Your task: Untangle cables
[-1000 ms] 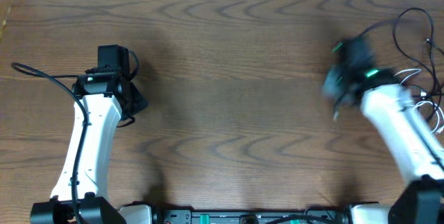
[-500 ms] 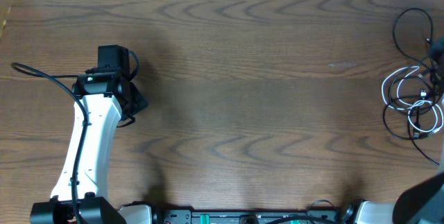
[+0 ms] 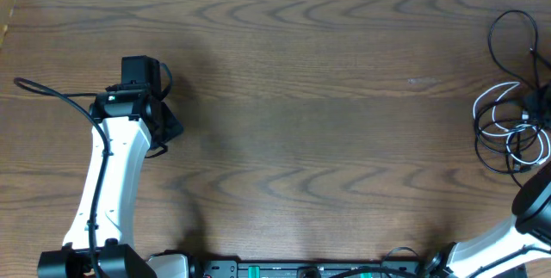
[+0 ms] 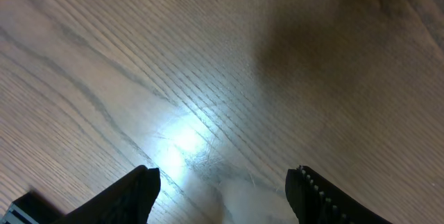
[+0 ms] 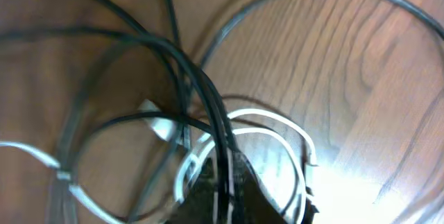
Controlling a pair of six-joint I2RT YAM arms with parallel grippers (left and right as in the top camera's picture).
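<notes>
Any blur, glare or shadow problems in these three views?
Overhead: sharp, evenly lit, cables cut by the right edge. Left wrist: bright glare on the table, shadow upper right. Right wrist: cables blurred, too close; glare lower right.

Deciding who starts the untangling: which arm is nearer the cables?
Right. The right arm sits just beside the cables at the table's right edge, its camera filled with them. The left arm is far across the table, its open tool over bare wood.

Left hand (image 4: pixel 222 186) hangs open; right arm (image 3: pixel 535 209) extends out to the right.
</notes>
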